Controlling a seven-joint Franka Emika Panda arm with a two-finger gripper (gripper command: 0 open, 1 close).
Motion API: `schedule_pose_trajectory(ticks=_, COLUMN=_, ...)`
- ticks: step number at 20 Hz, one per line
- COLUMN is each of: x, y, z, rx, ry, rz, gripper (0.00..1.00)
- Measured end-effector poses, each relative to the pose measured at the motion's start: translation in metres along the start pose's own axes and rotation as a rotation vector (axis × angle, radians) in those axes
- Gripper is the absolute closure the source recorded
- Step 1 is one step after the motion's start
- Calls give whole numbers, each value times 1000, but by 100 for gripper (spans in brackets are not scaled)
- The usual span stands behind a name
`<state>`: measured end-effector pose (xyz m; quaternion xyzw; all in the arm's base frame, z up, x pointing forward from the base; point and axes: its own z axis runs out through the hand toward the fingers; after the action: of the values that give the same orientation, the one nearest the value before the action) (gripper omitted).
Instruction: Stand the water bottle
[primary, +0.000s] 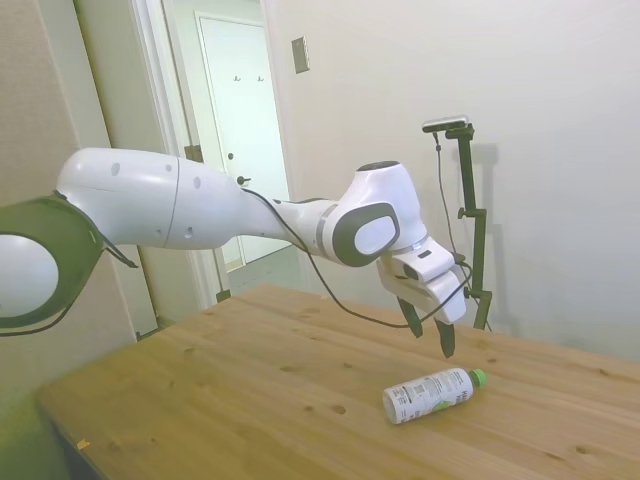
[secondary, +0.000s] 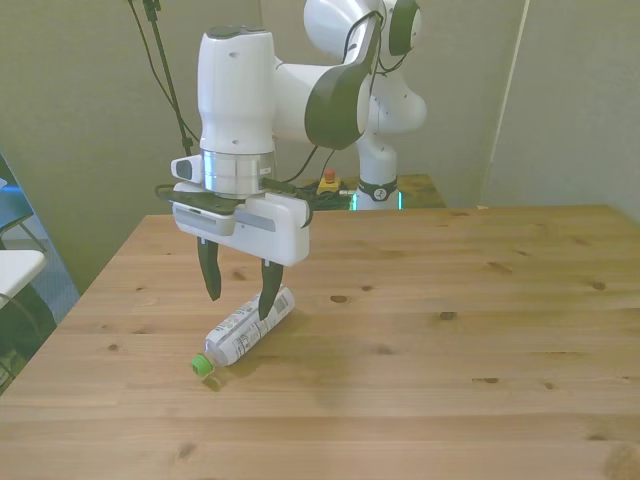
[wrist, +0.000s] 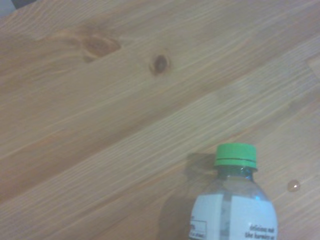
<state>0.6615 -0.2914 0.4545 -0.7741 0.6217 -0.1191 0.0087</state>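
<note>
the water bottle (secondary: 247, 329) lies flat on its side on the wooden table (secondary: 480, 330), and in the front view its green cap (secondary: 203, 366) points toward 7 o'clock, base toward 1 o'clock. the side view has it turned the other way round, cap (primary: 478, 377) out at 2 o'clock from the white label (primary: 425, 394). above it hangs the gripper (secondary: 240, 292), its 2 dark fingers (secondary: 210, 275) pointing straight down and spread wide, nothing between them. from the side the gripper (primary: 430, 335) sits clear above the bottle's middle with a gap of air under the tips. in the front view 1 finger overlaps the bottle's base end, though it looks like mere overlap, not contact. the wrist view catches the cap (wrist: 235, 155) and the neck over bare planks, with a dark knot (wrist: 160, 63) in the wood off at 11 o'clock from the cap.
</note>
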Motion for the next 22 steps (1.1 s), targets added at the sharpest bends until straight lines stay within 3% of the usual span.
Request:
schedule_pose_trajectory(ticks=5, x=29, y=-9, z=9, rx=-25, ry=-14, rz=30, gripper=0)
schedule_pose_trajectory(ticks=11, x=49, y=-20, z=47, rx=-57, ry=-12, rz=39, gripper=0)
schedule_pose_trajectory(ticks=22, x=48, y=-31, z=85, rx=-84, ry=-19, rz=31, gripper=0)
